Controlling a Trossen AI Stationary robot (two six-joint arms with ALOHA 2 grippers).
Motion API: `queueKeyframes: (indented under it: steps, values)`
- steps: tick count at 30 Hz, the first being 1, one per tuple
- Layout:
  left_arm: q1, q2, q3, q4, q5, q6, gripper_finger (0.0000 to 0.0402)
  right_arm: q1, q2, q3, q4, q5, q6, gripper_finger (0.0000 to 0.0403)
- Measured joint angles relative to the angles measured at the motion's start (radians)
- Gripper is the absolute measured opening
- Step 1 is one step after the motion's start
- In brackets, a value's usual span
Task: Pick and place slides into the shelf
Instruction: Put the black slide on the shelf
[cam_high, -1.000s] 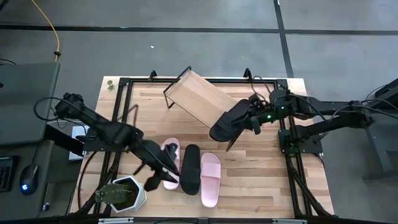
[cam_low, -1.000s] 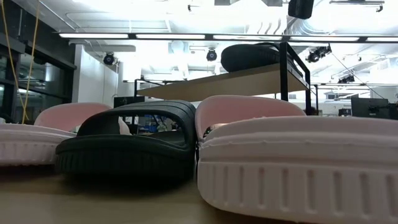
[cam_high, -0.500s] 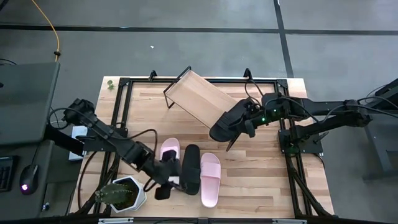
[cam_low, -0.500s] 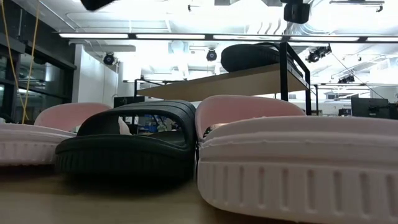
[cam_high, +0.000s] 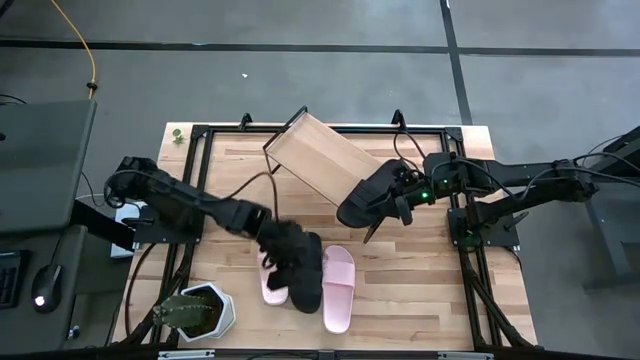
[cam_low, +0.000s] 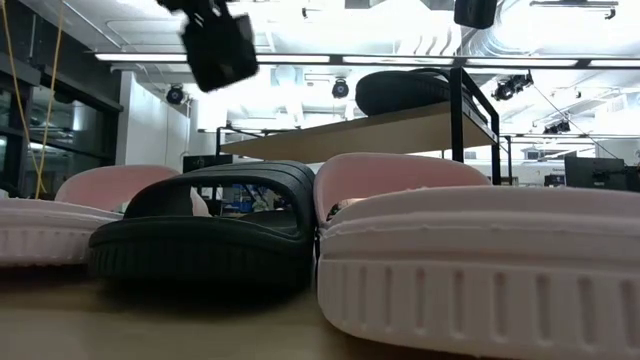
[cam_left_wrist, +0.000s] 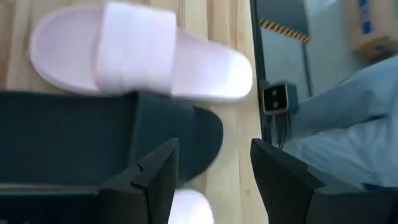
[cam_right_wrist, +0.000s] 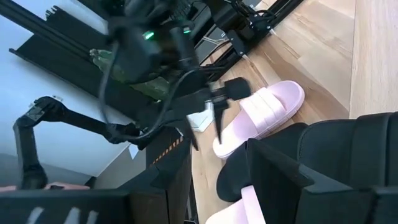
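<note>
Three slides lie side by side, soles down, on the table near its front edge: a pale pink one (cam_high: 268, 280), a black one (cam_high: 308, 280) and a second pink one (cam_high: 338, 290). My left gripper (cam_high: 285, 250) (cam_left_wrist: 214, 168) hangs open just above the left pink and the black slide (cam_left_wrist: 74, 143), touching neither. A second black slide (cam_high: 365, 198) (cam_low: 405, 92) rests sole down on the near right end of the shelf (cam_high: 315, 150) (cam_low: 340, 130). My right gripper (cam_high: 400, 195) (cam_low: 478, 12) stands open beside and above it, with nothing between its fingertips (cam_right_wrist: 221, 152).
A cactus in a white pot (cam_high: 195, 312) stands at the near left corner, close to the left arm. Black frame rails (cam_high: 190, 200) run along the table's sides. Bare wood (cam_high: 420, 280) lies to the right of the slides.
My left gripper has swung from beside the cactus pot toward the table's right and far side, over the left pink slide. It has also come down, so it now shows in the low view. The slides and the right arm have stayed put.
</note>
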Motion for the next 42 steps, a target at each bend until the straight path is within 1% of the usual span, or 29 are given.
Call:
queueKeyframes:
  steps: [5, 8, 13, 19, 21, 23, 28, 34, 38, 42]
  values:
    - [0.07, 0.0, -0.056, 0.083, 0.098, 0.018, 0.0186, 0.0, 0.0, 0.0, 0.001, 0.01, 0.002, 0.0147]
    - [0.084, 0.0, -0.072, 0.091, 0.128, 0.022, 0.0186, 0.0, 0.0, 0.0, 0.001, 0.01, -0.001, 0.0147]
    - [0.08, 0.039, -0.091, 0.1, 0.123, 0.004, 0.0186, 0.0, 0.0, 0.0, 0.001, 0.014, -0.006, 0.0147]
    - [0.071, 0.1, -0.1, 0.164, 0.122, -0.04, 0.0186, 0.0, 0.0, 0.0, 0.0, 0.009, -0.02, 0.0147]
    - [0.066, 0.101, -0.1, 0.175, 0.117, -0.052, 0.0185, 0.0, 0.0, 0.0, 0.001, 0.005, -0.013, 0.0147]
    - [0.059, 0.112, -0.097, 0.207, 0.092, -0.06, 0.0183, 0.0, 0.0, 0.0, 0.001, 0.004, -0.005, 0.0147]
    - [0.052, 0.12, -0.098, 0.201, 0.028, -0.069, 0.0182, 0.0, 0.0, 0.0, 0.001, 0.003, -0.004, 0.0147]
    - [0.055, 0.136, -0.098, 0.191, 0.007, -0.075, 0.0182, 0.0, 0.0, 0.0, 0.001, 0.003, -0.001, 0.0147]
    - [0.055, 0.165, -0.098, 0.196, 0.019, -0.074, 0.0182, 0.0, 0.0, 0.0, 0.001, -0.003, 0.003, 0.0147]
    - [0.055, 0.207, -0.098, 0.215, 0.083, -0.074, 0.0182, 0.0, 0.0, 0.0, 0.001, -0.003, 0.003, 0.0147]
